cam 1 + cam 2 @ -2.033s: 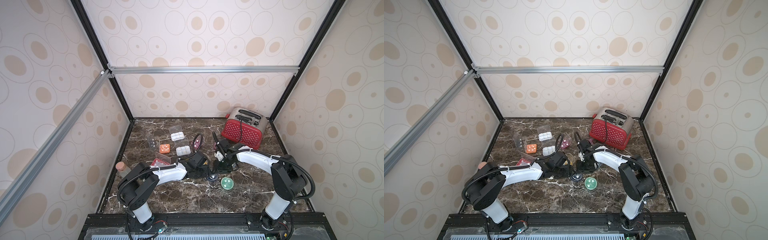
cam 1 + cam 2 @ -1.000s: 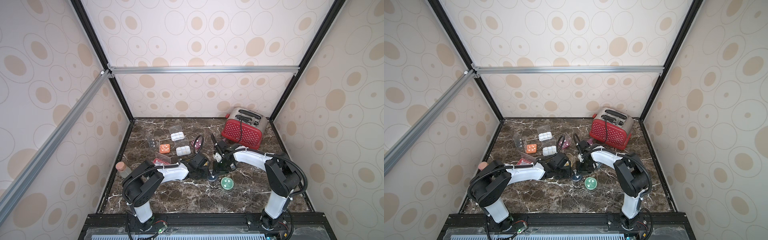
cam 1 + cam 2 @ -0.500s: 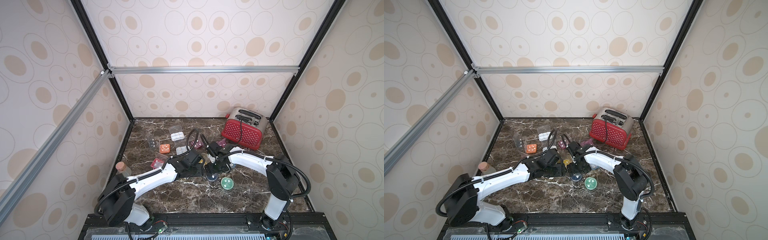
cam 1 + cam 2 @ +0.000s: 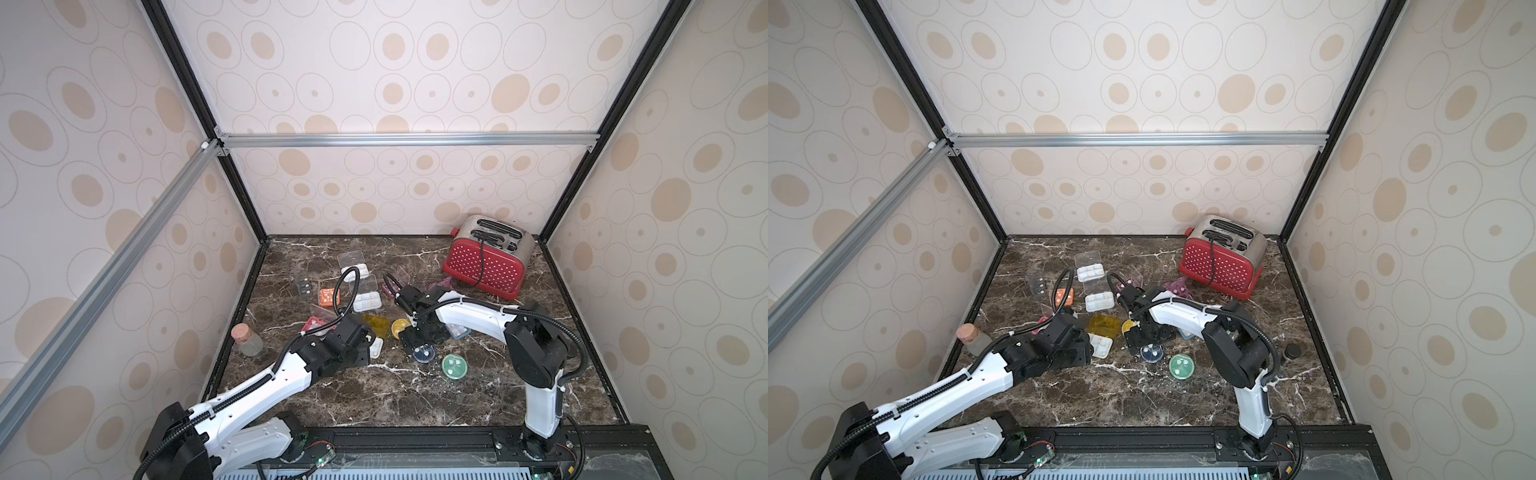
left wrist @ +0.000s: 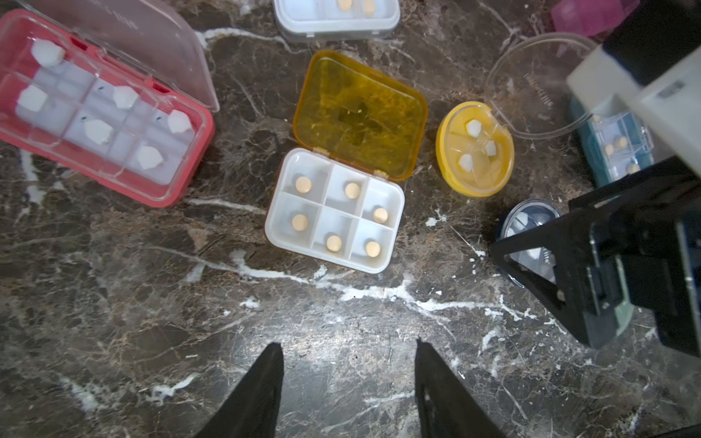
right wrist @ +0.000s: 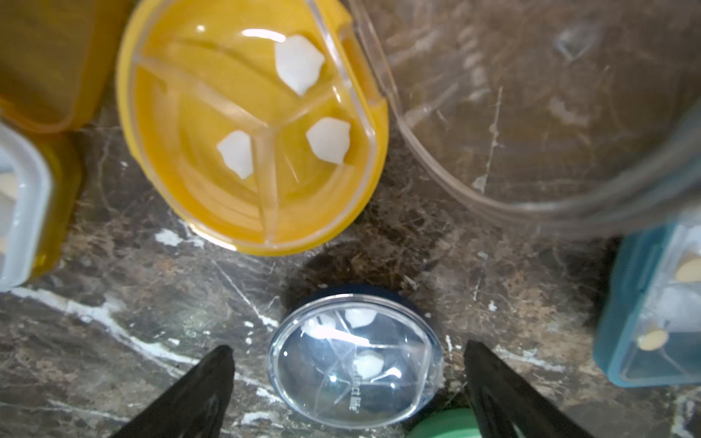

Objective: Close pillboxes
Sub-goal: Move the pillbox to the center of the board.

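Note:
Several pillboxes lie scattered on the marble table point(image 4: 374, 399). A navy round pillbox point(image 6: 354, 360) has its clear lid down and sits between the fingers of my right gripper point(image 6: 348, 345), which is open and not touching it. In a top view the navy box point(image 4: 424, 354) shows just below that gripper point(image 4: 415, 340). Beside it, a yellow round pillbox point(image 6: 250, 129) lies with its clear lid point(image 6: 531, 113) flipped back. My left gripper point(image 5: 349, 352) is open over bare marble, short of a white six-compartment pillbox point(image 5: 335, 216) whose amber lid point(image 5: 360, 113) is open.
A red pillbox point(image 5: 102, 113) with a raised clear lid lies left of the white one. A green round pillbox point(image 4: 454, 365), a blue rectangular one point(image 6: 652, 307), an orange one point(image 4: 329, 296) and white ones point(image 4: 366, 301) lie around. A red toaster point(image 4: 486, 262) stands back right, a corked jar point(image 4: 247, 338) at the left edge.
My right gripper has opened wide around the navy round pillbox. My left gripper has drawn back to the left, away from that box, and its arm now stretches in from the front left.

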